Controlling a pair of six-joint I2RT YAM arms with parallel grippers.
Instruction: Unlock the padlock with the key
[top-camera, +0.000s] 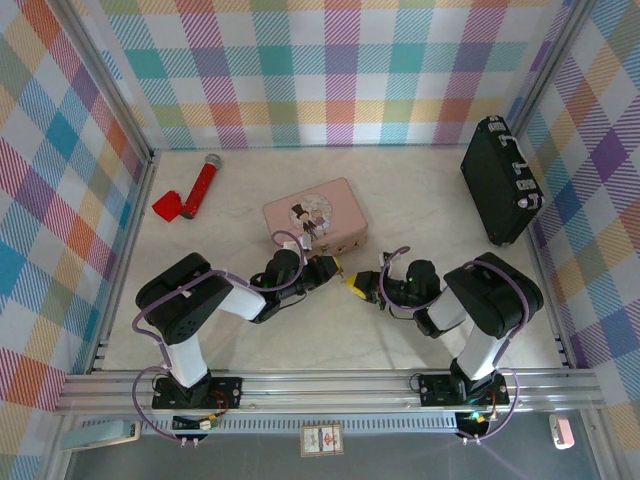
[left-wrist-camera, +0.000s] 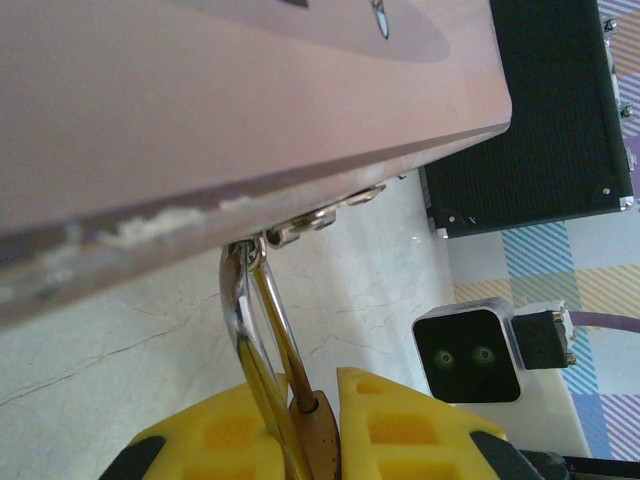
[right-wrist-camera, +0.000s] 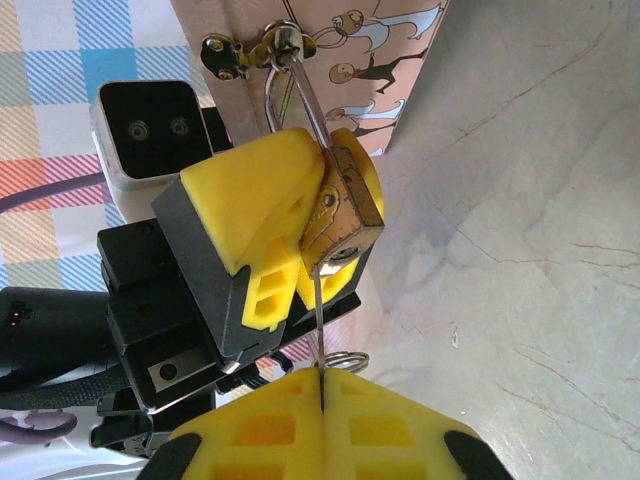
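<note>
Both arms meet at the middle of the pale, marble-veined counter (right-wrist-camera: 520, 200), right at the front edge of the pink tin (top-camera: 315, 213). The tin is a smooth rounded-corner box with a cartoon picture on its lid, and a small shiny metal hasp (right-wrist-camera: 240, 52) sticks out from its front wall.

Through that hasp loops the silver shackle (left-wrist-camera: 238, 325), thin, curved and mirror-bright. Below it hangs the padlock (right-wrist-camera: 348, 215), a tiny blocky brass body with scuffed edges, tilted on a slant. The left end effector (left-wrist-camera: 305, 400) clamps it: the chunky yellow fingers (right-wrist-camera: 250, 200), moulded with square hollows, press on either side of the brass, jaws narrowed to the width of the lock.

Now the right end effector (right-wrist-camera: 322, 378). Its yellow ribbed pads are pinched almost together, with only a sliver showing between them, and that sliver is the key (right-wrist-camera: 319, 305). It is a thin, flat, silvery blade standing straight up from the pads, a fine wire ring (right-wrist-camera: 346, 360) looping off beside it. The blade's tip meets the padlock's underside; whether it sits inside the keyway I cannot tell.

From the overhead camera, a red-handled tool (top-camera: 195, 190) lies well off at the far left, and a black textured case (top-camera: 500, 180) with silver corner fittings leans at the far right.
</note>
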